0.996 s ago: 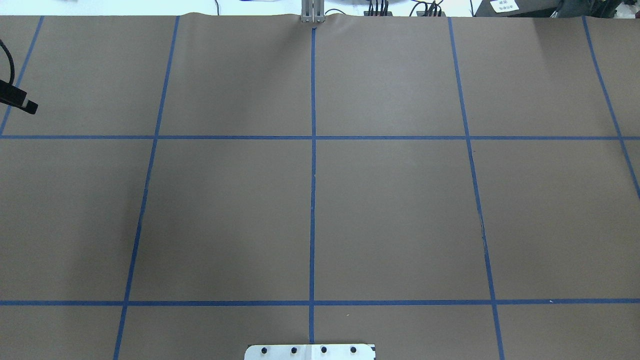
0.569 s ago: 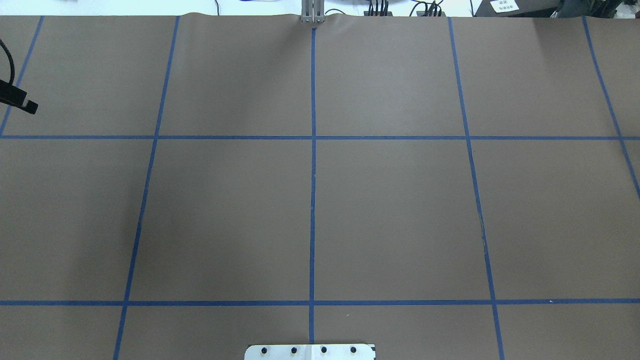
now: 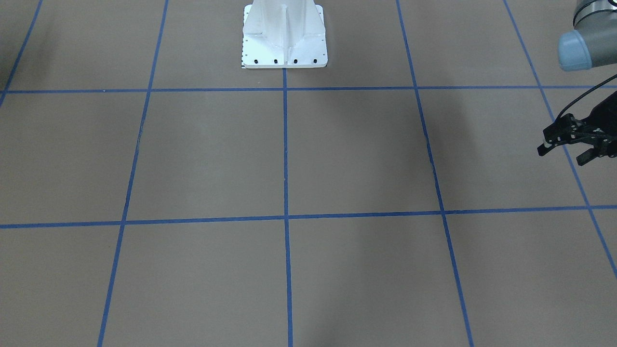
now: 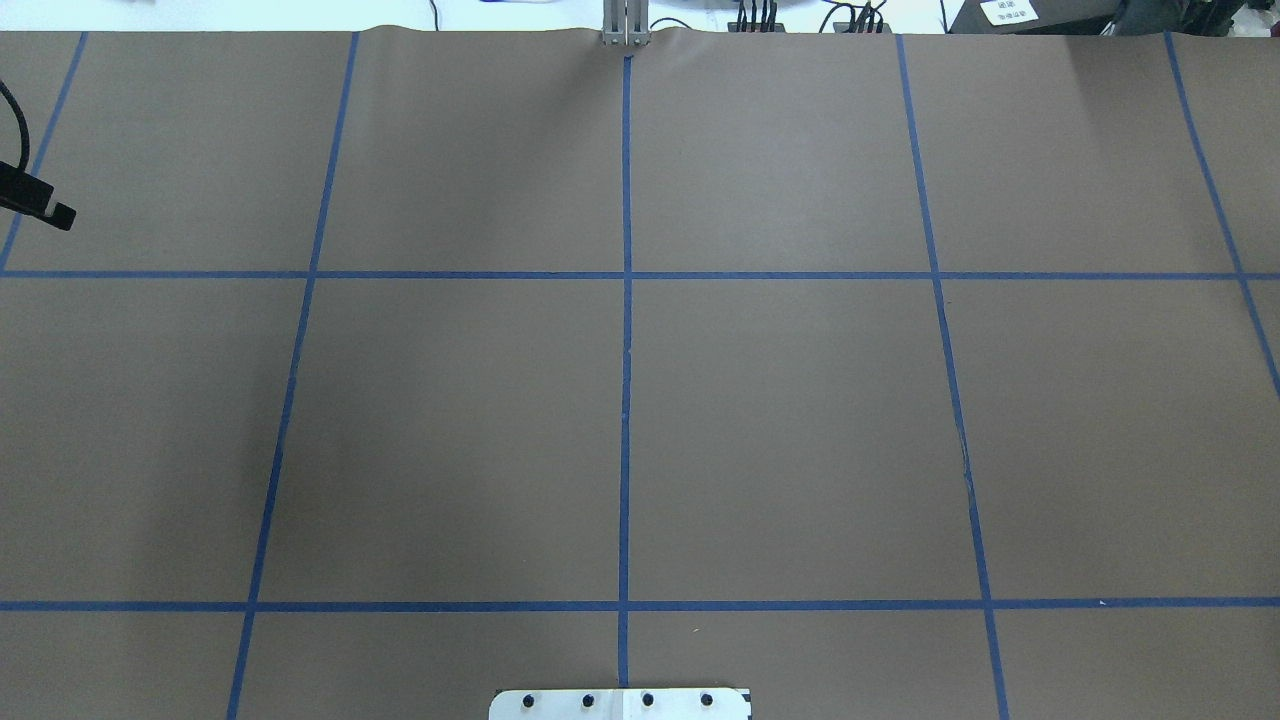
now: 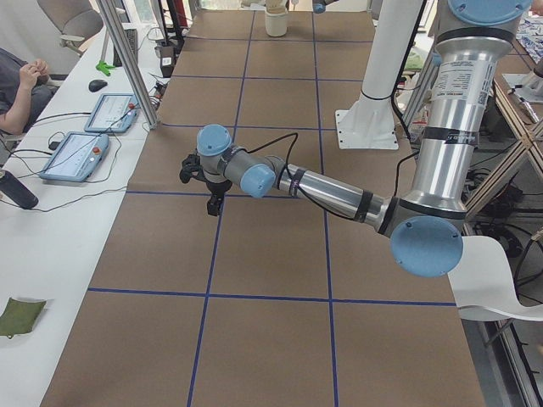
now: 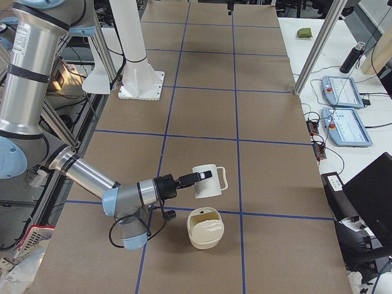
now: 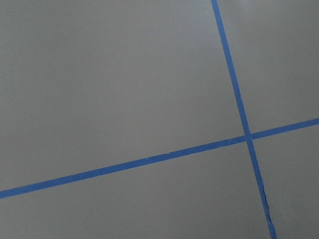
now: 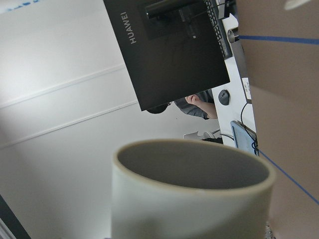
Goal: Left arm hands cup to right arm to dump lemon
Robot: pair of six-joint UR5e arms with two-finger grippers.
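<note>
The white cup [image 6: 208,182] hangs tilted in the air at the tip of my right gripper [image 6: 195,178], just above a cream bowl [image 6: 205,228] on the table. From this side view I cannot tell how the jaws stand. The right wrist view shows the cup's rim [image 8: 194,164] close up, with a grey inside and no fingers visible. I cannot make out the lemon. My left gripper [image 3: 564,153] is open and empty, well above the table far out on my left; it also shows in the exterior left view [image 5: 208,191].
The white robot pedestal [image 3: 284,38] stands at the table's middle edge. The brown table [image 4: 780,420] carries a blue tape grid. Tablets [image 6: 346,116] lie on the operators' side table, and a person [image 5: 17,85] sits there.
</note>
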